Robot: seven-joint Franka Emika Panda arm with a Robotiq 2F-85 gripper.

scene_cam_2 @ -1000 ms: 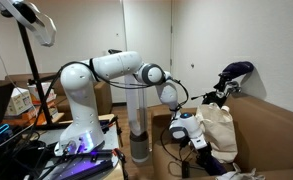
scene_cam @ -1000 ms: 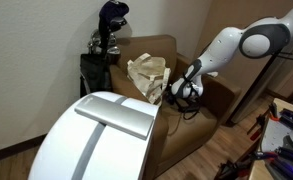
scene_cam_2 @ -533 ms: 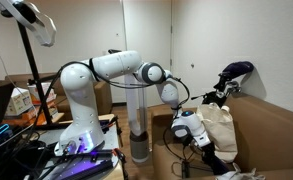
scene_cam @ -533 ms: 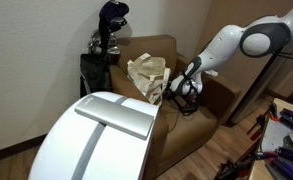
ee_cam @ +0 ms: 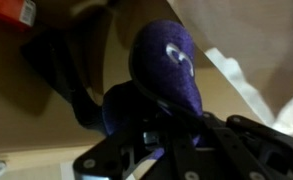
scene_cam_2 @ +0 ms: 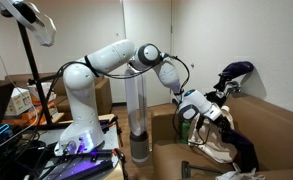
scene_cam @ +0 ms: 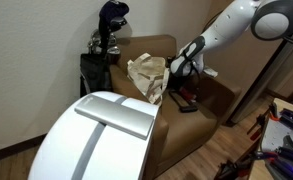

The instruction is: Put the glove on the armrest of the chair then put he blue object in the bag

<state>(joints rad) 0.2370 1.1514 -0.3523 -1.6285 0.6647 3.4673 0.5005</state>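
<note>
Big brown chair (scene_cam: 162,50) fills the corner, and a rounded white shell (scene_cam: 101,135) blocks the foreground in an exterior view. The arm (scene_cam_2: 106,60) reaches across from its base and bends down over the seat; in both exterior views it ends above the cushion. Behind the chair stands a golf bag (scene_cam: 101,55), club heads poking up, dark cover on top. On the seat, leaning against the backrest, sits the beige bag (scene_cam: 146,75), mouth open, crumpled. Right beside it hangs the gripper (scene_cam: 186,68), up off the cushion and close to the bag's edge. And there's the golf club head cover (ee_cam: 166,65): deep blue-purple, bulging up in the wrist view, pinched at its lower end between the dark fingers (ee_cam: 241,140), which are clamped tight on it. So it's in the air, over the seat, between bag and far armrest (scene_cam: 224,92), not touching either. Below it on the cushion lies a dark item (scene_cam: 189,104) with a touch of red; too blurred to name.
</note>
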